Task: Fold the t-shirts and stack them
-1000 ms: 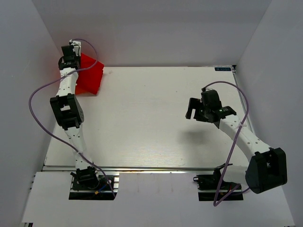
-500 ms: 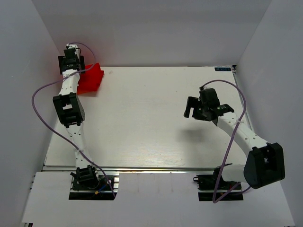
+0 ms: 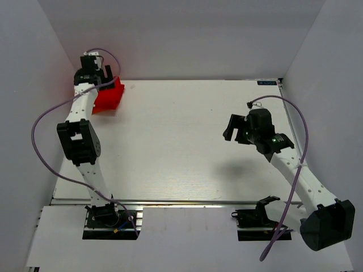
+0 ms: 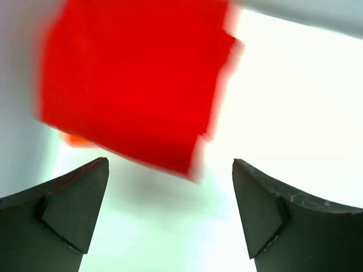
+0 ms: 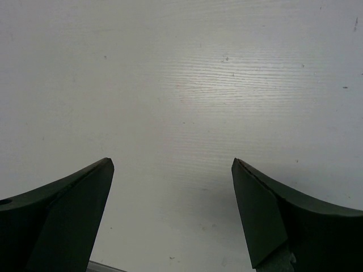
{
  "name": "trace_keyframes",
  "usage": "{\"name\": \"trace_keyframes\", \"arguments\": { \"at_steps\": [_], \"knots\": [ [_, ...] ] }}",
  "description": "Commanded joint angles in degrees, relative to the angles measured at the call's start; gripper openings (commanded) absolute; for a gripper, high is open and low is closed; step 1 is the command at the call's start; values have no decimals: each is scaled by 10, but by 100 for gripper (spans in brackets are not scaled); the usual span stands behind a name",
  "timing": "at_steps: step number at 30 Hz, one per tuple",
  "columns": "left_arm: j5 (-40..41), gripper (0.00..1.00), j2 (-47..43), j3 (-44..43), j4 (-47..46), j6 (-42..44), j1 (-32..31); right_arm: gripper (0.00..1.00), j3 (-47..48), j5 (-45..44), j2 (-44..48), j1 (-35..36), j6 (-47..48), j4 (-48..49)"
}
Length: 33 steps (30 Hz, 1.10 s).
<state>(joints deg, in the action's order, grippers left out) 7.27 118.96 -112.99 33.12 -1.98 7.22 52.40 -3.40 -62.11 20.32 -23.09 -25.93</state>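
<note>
The red t-shirt (image 3: pixel 109 97) lies as a folded block at the table's far left corner. In the left wrist view the red t-shirt (image 4: pixel 136 85) is blurred and fills the upper left. A thin sliver of the orange t-shirt (image 4: pixel 76 139) peeks out under its near left edge; the rest of it is hidden. My left gripper (image 3: pixel 102 76) hovers over the red t-shirt, open and empty (image 4: pixel 170 187). My right gripper (image 3: pixel 232 131) hangs open and empty above bare table at mid right (image 5: pixel 170 170).
The white table (image 3: pixel 181 147) spans the view, with grey walls close behind and on both sides. Purple cables loop from both arms. The arm bases sit at the near edge.
The red shirt was lifted and draped at my left gripper; now it lies lower and flatter, and the gripper is open above it. My right arm has shifted slightly to the right.
</note>
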Motion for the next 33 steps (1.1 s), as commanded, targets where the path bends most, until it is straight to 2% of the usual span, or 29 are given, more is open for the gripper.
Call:
{"name": "trace_keyframes", "arguments": {
  "at_steps": [1,2,3,4,7,8,11,12,16,21,24,33],
  "knots": [
    [-31,100,-118,124,30,-92,-81,90,-32,21,31,1,0,-10],
    [-42,100,-144,165,15,-137,-93,90,-42,21,46,1,-4,-13],
    [-54,100,-209,212,-2,-154,-106,90,-47,20,62,1,-10,-17],
    [-65,100,-247,310,-24,-164,-120,90,-57,16,67,0,-16,-21],
    [-48,100,-361,459,-64,-214,-187,90,-89,24,109,2,-20,-37],
    [-40,100,-431,488,-72,-233,-223,90,-98,27,117,2,-21,-38],
    [-22,100,-506,576,-78,-260,-279,90,-128,27,155,2,-16,-39],
    [-14,100,-528,601,-65,-281,-315,90,-137,28,160,2,-13,-47],
    [22,100,-535,645,-57,-307,-412,90,-165,22,188,1,-18,-46],
    [98,100,-501,640,-24,-356,-536,90,-194,14,229,-1,-27,-43],
    [161,100,-489,620,12,-362,-574,90,-197,13,253,2,-26,-40],
    [210,100,-511,619,12,-362,-625,90,-214,19,299,0,-12,-22]
  ]
}}
